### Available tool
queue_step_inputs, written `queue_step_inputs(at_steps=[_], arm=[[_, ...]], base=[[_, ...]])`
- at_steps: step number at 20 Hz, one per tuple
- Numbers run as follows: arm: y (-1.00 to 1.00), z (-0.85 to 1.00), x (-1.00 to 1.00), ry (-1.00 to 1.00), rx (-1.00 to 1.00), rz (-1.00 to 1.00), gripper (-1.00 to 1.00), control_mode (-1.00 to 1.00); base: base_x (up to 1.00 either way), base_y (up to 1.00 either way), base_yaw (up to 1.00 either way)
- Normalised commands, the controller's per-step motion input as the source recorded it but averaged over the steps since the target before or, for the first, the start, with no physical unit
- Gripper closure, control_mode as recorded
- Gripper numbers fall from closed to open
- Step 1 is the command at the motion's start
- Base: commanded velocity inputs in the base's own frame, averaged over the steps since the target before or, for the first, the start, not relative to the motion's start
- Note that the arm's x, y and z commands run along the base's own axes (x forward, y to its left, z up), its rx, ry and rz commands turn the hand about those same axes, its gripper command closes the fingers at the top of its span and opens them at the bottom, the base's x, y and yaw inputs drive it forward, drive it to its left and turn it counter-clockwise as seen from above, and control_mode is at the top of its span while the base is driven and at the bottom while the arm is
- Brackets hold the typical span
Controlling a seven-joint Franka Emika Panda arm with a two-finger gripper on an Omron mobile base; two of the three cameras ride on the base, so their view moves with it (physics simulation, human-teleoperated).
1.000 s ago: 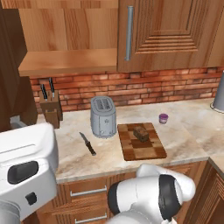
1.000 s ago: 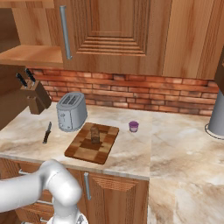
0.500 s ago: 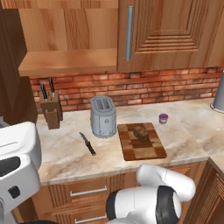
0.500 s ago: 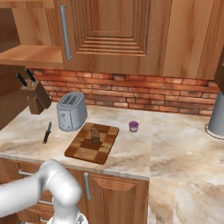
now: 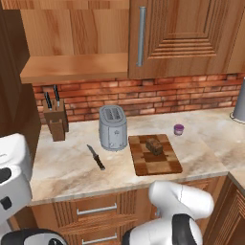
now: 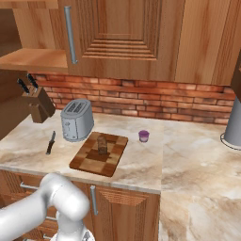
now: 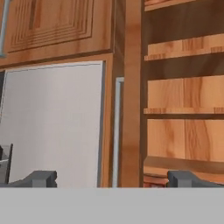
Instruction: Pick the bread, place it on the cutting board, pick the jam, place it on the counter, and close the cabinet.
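Note:
The dark brown bread (image 5: pixel 154 146) (image 6: pixel 102 144) lies on the patchwork cutting board (image 5: pixel 155 162) (image 6: pixel 89 162). The purple jam (image 5: pixel 178 129) (image 6: pixel 143 136) stands on the beige counter (image 5: pixel 67 172) (image 6: pixel 141 164), just right of the board. Above, the cabinet (image 5: pixel 76 67) (image 6: pixel 28 59) has its left side open, bare shelf showing; its right door (image 5: pixel 191 33) (image 6: pixel 117 33) is shut. In the hand view my gripper (image 7: pixel 113 179) is open with nothing between its fingertips (image 7: pixel 41 178), facing a wooden upright (image 7: pixel 131 92) with open cabinet shelves (image 7: pixel 183 111) to its right.
A silver toaster (image 5: pixel 113 128) (image 6: pixel 76 119) stands left of the board, a black knife (image 5: pixel 96 158) (image 6: pixel 50 142) lies beside it, and a knife block (image 5: pixel 55 122) (image 6: pixel 37 103) sits against the brick wall. A grey metal vessel (image 6: pixel 234 124) stands at the far right. A pale panel (image 7: pixel 52 122) is before the hand.
The arm's white body has slid left in the left base view. Bread, jam and board have not moved.

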Motion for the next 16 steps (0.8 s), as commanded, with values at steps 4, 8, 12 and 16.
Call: queue_step_inputs(at_steps=[4,8,12,16], arm=[[0.32,0.0,-0.06,0.08,0.0,0.0,-1.0,-1.0],[0.32,0.0,-0.05,0.07,0.0,0.0,-1.0,-1.0],[0.31,0.0,-0.03,0.04,0.0,0.0,-1.0,-1.0],[0.29,0.0,-0.03,0.01,0.0,0.0,-1.0,-1.0]], base=[[0.0,0.0,0.0],[0.0,0.0,0.0],[0.0,0.0,0.0],[0.0,0.0,0.0]])
